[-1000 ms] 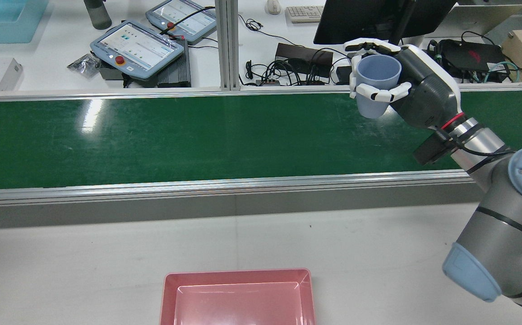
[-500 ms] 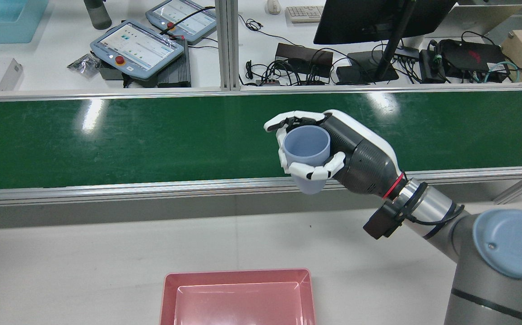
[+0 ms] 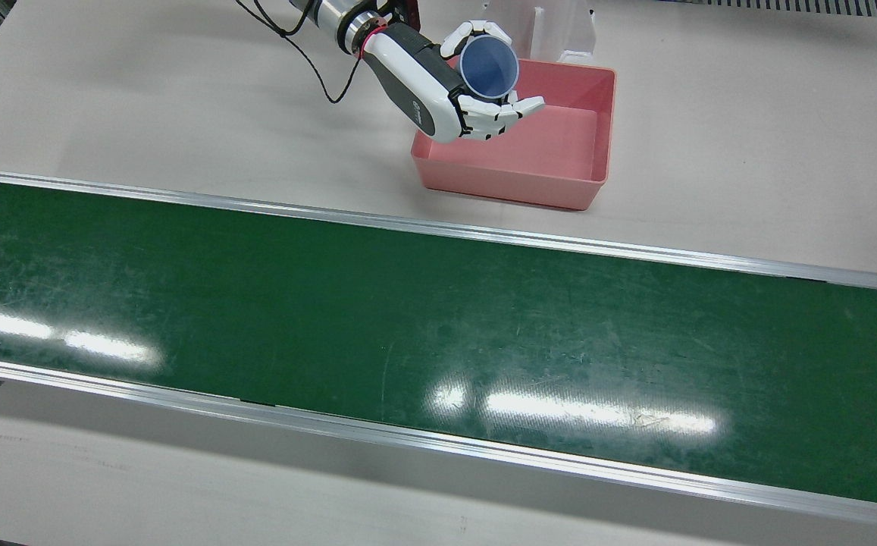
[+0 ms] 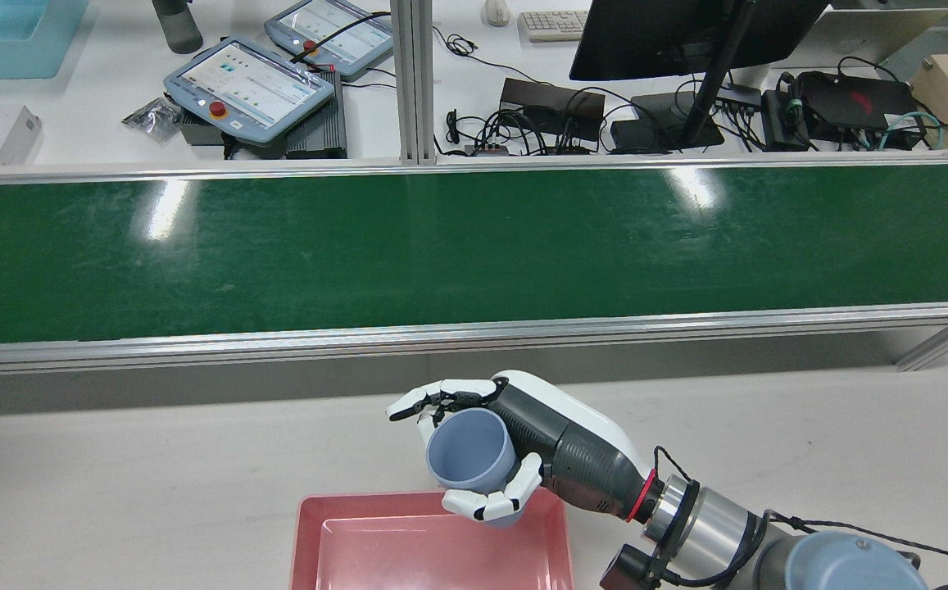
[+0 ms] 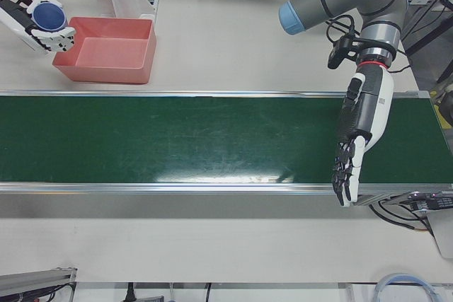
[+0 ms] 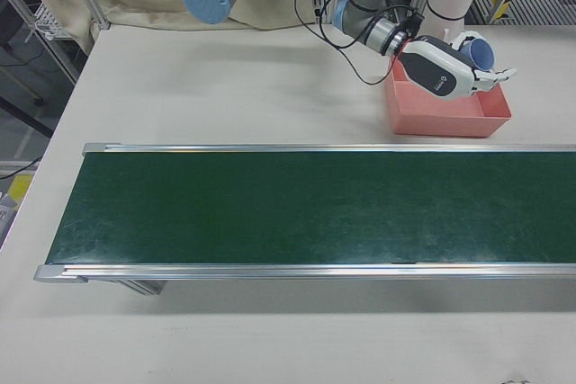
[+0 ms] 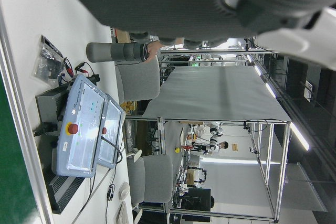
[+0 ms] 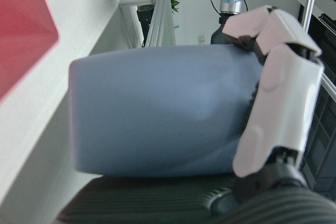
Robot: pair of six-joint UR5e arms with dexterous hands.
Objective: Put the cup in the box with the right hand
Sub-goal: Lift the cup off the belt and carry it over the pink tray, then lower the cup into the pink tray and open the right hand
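Observation:
My right hand (image 4: 523, 459) is shut on a light blue cup (image 4: 471, 463), open end up and tilted. It holds the cup in the air above the far right corner of the pink box (image 4: 433, 541) in the rear view. In the front view the hand (image 3: 438, 83) and cup (image 3: 489, 68) hang over the box's (image 3: 559, 144) left end. The right hand view shows the cup's side (image 8: 157, 108) with a finger (image 8: 273, 93) wrapped on it. My left hand (image 5: 354, 146) is open and empty, fingers pointing out nearly level, over the belt's end.
The green conveyor belt (image 4: 441, 246) runs across the table between the box and the operators' desk. Teach pendants (image 4: 248, 86), cables and a monitor stand (image 4: 670, 106) lie beyond it. A white upright bracket (image 3: 563, 30) stands just behind the box.
My right hand has carried the cup from beyond the belt's far edge, back across the belt and down, to just over the pink box.

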